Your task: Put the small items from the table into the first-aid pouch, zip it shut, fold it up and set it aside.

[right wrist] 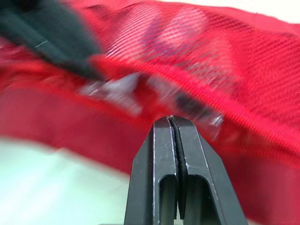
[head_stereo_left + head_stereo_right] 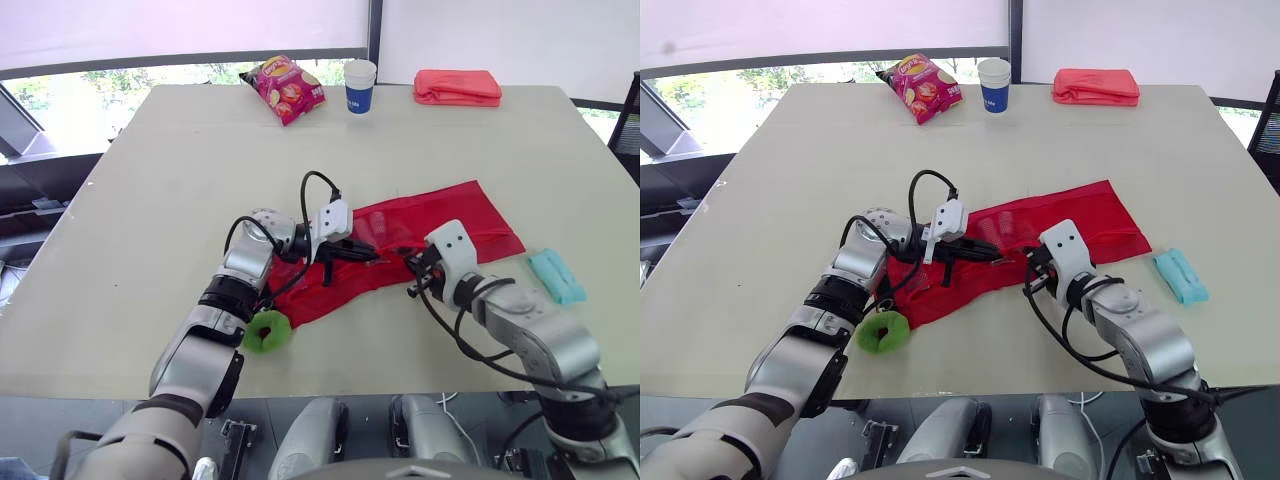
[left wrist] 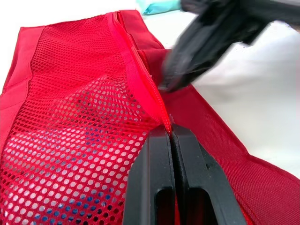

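The red first-aid pouch (image 2: 450, 215) lies opened flat across the middle of the table, its mesh pocket (image 3: 70, 117) showing small items inside. My left gripper (image 2: 372, 255) is shut on the pouch's zipper edge (image 3: 157, 101) near its middle. Just to the right, my right gripper (image 2: 412, 262) is shut at the same zipper line, where clear, shiny plastic shows in the pouch's opening just ahead of its tips. A green ring-shaped item (image 2: 267, 331) lies by the pouch's near left corner. A teal packet (image 2: 557, 276) lies to the pouch's right.
At the table's far edge stand a pink chip bag (image 2: 284, 88), a paper cup (image 2: 359, 86) and a folded red cloth bundle (image 2: 458, 87). The table's left edge is bare.
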`<action>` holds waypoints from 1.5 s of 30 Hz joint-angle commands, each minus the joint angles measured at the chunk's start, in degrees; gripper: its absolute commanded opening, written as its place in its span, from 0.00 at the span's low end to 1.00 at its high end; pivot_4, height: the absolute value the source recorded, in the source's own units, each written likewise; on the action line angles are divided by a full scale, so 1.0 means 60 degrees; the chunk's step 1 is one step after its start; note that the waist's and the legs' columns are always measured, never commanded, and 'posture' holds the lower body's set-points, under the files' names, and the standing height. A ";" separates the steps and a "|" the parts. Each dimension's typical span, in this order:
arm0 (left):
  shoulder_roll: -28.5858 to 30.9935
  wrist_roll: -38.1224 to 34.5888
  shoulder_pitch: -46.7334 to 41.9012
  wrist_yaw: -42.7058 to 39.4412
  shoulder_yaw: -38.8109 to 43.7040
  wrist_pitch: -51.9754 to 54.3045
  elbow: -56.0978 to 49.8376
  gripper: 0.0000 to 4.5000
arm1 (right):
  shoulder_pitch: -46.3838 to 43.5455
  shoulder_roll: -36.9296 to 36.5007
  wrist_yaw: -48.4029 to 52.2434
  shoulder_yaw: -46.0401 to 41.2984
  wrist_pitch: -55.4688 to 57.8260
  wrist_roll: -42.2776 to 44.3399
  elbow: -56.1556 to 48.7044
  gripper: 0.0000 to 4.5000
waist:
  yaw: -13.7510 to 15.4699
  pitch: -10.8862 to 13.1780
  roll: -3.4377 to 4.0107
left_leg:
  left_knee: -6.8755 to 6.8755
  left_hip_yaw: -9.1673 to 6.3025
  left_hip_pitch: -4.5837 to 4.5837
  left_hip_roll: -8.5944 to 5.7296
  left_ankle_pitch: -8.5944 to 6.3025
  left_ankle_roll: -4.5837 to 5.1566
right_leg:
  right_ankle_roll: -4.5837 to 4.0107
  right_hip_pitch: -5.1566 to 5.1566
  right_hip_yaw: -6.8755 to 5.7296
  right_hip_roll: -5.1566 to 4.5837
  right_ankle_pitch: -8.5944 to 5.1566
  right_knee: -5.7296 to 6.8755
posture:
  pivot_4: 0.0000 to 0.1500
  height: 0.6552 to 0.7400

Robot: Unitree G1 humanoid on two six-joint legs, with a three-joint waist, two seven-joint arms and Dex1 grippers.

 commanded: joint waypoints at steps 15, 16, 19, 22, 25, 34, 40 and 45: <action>0.0737 0.0652 -0.0505 -0.0708 -0.0046 -0.2977 0.1401 0.00 | 0.3031 -0.0831 0.2031 -0.1572 -0.3095 0.1024 -0.2510 0.01 | 0.0015 0.0000 0.0000 | -0.0001 -0.0003 0.0000 0.0003 -0.0001 0.0002 | 0.0000 0.0002 0.0000 0.0004 0.0000 -0.0004 | 1.00 0.99; 0.0847 0.0699 -0.0540 -0.0806 -0.0035 -0.3474 0.1636 0.00 | 0.3445 -0.0710 0.2105 -0.1935 -0.3681 0.1123 -0.2694 0.01 | 0.0013 0.0000 0.0000 | 0.0000 -0.0004 0.0001 0.0004 -0.0001 0.0001 | 0.0000 0.0002 -0.0002 0.0005 0.0000 -0.0001 | 1.00 0.99; 0.1035 0.0720 -0.0735 -0.1022 0.0058 -0.4380 0.2381 0.00 | 0.4787 -0.0669 0.3073 -0.2991 -0.5439 0.1623 -0.2885 0.01 | 0.0025 -0.0001 -0.0001 | -0.0001 -0.0004 0.0003 0.0007 -0.0001 0.0001 | 0.0000 0.0003 -0.0002 0.0007 0.0000 -0.0003 | 1.00 0.99; 0.1186 0.0499 -0.0946 -0.1346 0.0275 -0.4736 0.2952 0.00 | 0.6200 -0.0939 0.3983 -0.4570 -0.6413 0.2217 -0.2719 0.01 | 0.0063 0.0000 -0.0001 | 0.0004 -0.0003 0.0004 0.0005 -0.0002 0.0003 | 0.0002 0.0010 -0.0003 0.0007 0.0000 -0.0004 | 1.00 0.99; 0.1286 0.0319 -0.1132 -0.1402 0.0550 -0.4655 0.3363 0.00 | 0.7364 -0.1343 0.4890 -0.5990 -0.6910 0.2904 -0.2463 0.01 | 0.0109 0.0001 -0.0002 | 0.0006 -0.0004 0.0013 0.0005 -0.0005 0.0009 | 0.0003 0.0026 -0.0008 0.0010 -0.0001 -0.0011 | 1.00 0.99; 0.1804 -0.0133 -0.1421 -0.2173 0.1026 -0.4243 0.3926 0.19 | 0.9486 -0.1686 0.6686 -0.9122 -0.7968 0.4392 -0.1459 0.75 | 0.0161 0.0004 -0.0008 | 0.0011 -0.0002 0.0023 0.0017 -0.0012 0.0021 | 0.0005 0.0039 -0.0009 0.0012 -0.0002 -0.0014 | 1.00 0.99; 0.2157 -0.1133 -0.1542 -0.2289 0.0567 -0.3035 0.3270 0.82 | 0.9743 -0.1726 0.6985 -0.9867 -0.8243 0.4633 -0.0914 1.00 | 0.0259 0.0004 -0.0007 | 0.0017 -0.0002 0.0022 0.0017 -0.0035 0.0057 | 0.0005 0.0042 -0.0009 0.0004 -0.0003 -0.0015 | 1.00 0.99; 0.2366 -0.2007 -0.1333 -0.2289 0.0093 -0.2025 0.1970 1.00 | 1.0272 -0.1580 0.7221 -1.0486 -0.8361 0.4937 -0.0688 1.00 | 0.0283 0.0004 -0.0007 | 0.0020 -0.0004 0.0016 0.0017 -0.0035 0.0055 | 0.0004 0.0043 -0.0009 -0.0004 -0.0003 -0.0020 | 1.00 0.99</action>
